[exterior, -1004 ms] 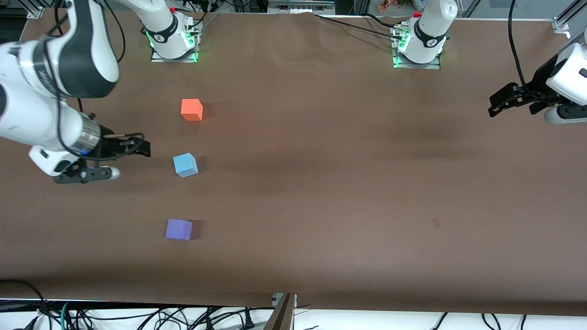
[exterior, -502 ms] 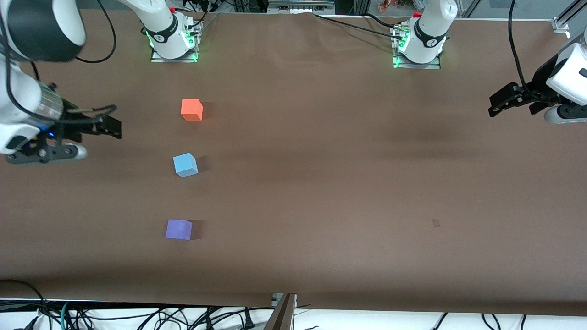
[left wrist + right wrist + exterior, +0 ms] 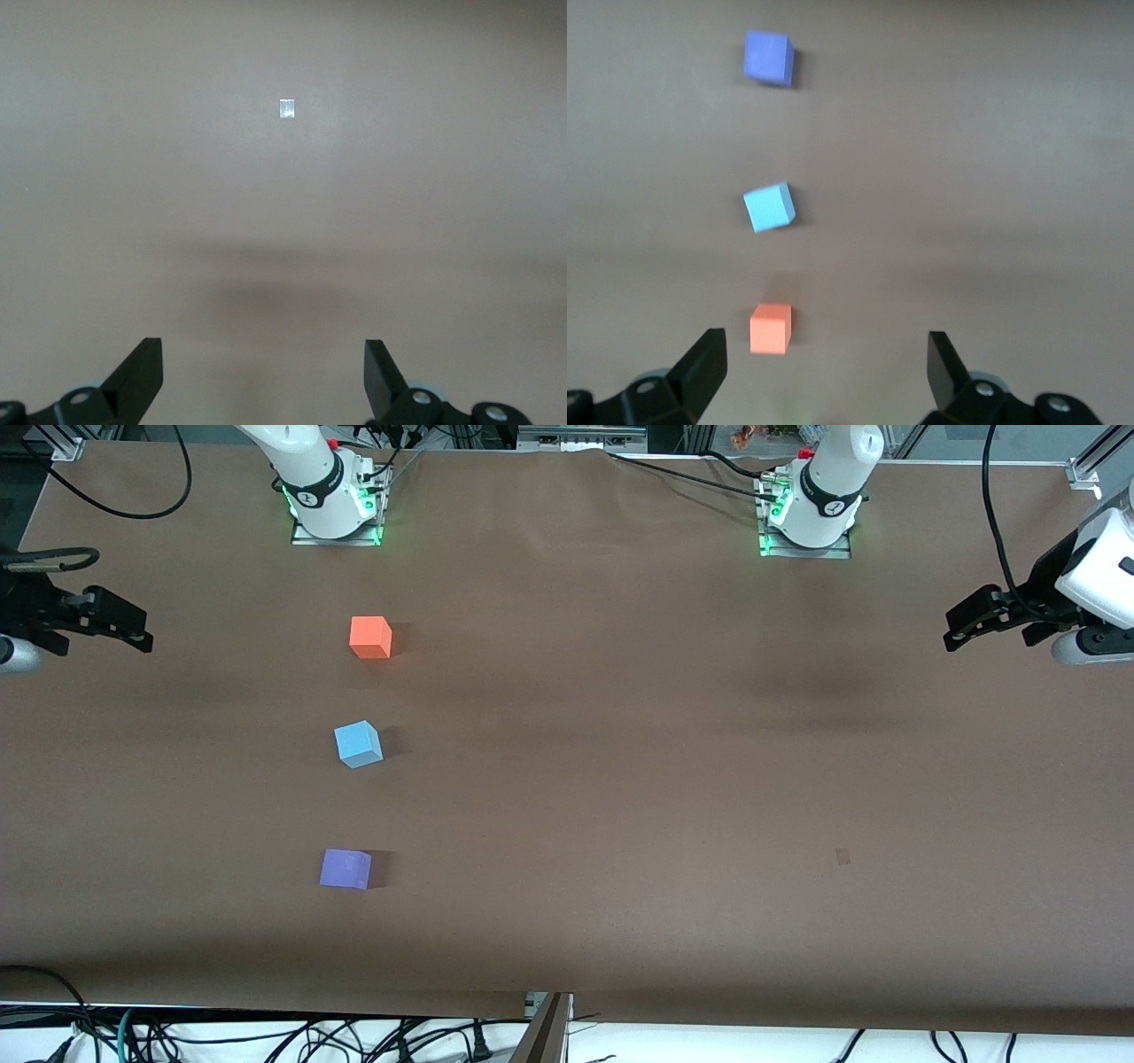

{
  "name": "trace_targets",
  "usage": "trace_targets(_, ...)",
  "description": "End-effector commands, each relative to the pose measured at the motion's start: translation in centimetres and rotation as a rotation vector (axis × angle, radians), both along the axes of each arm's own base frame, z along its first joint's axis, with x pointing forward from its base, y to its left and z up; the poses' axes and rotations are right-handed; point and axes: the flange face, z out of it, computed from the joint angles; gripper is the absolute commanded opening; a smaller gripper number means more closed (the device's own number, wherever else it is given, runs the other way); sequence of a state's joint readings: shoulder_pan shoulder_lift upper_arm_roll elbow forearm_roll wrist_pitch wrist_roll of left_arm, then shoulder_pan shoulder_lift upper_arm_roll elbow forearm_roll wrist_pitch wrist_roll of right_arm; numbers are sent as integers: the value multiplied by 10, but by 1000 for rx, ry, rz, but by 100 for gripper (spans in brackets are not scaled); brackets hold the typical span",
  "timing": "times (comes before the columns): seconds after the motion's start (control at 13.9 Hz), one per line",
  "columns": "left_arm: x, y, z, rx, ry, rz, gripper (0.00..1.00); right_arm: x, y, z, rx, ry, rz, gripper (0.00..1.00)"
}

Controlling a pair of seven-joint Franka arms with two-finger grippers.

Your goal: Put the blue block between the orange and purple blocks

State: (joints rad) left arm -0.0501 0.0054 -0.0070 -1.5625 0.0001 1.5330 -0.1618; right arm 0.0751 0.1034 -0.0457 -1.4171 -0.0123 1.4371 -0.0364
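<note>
Three small cubes stand in a line on the brown table, toward the right arm's end. The orange block [image 3: 370,638] [image 3: 771,328] is farthest from the front camera. The blue block [image 3: 358,744] [image 3: 769,207] sits between it and the purple block [image 3: 345,868] [image 3: 769,58], turned a little askew. My right gripper [image 3: 124,624] [image 3: 826,341] hangs open and empty high above the table, near the cubes. My left gripper [image 3: 961,627] [image 3: 263,350] waits open and empty over bare table at the left arm's end.
A small pale mark [image 3: 842,856] [image 3: 286,108] lies on the tabletop toward the left arm's end. The two arm bases [image 3: 332,500] [image 3: 811,509] stand along the edge farthest from the front camera. Cables [image 3: 266,1036] hang below the nearest edge.
My right arm has pulled away from beside the blue block, up higher above the table, gripper still open. The cubes and the left arm have not moved.
</note>
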Motion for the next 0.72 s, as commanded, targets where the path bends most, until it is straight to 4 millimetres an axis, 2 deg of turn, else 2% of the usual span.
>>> trace_targets(0.0,3,2,4,-7,-8,-11,100,-27,0,-7,-11,34,-7,100)
trace_targets(0.22,3,2,4,-7,-8,-11,100,-22,2,-7,-12,31,2,100)
trace_targets(0.65,3,2,4,-7,-7,-11,100,-15,-7,-10,-11,33,-1,100)
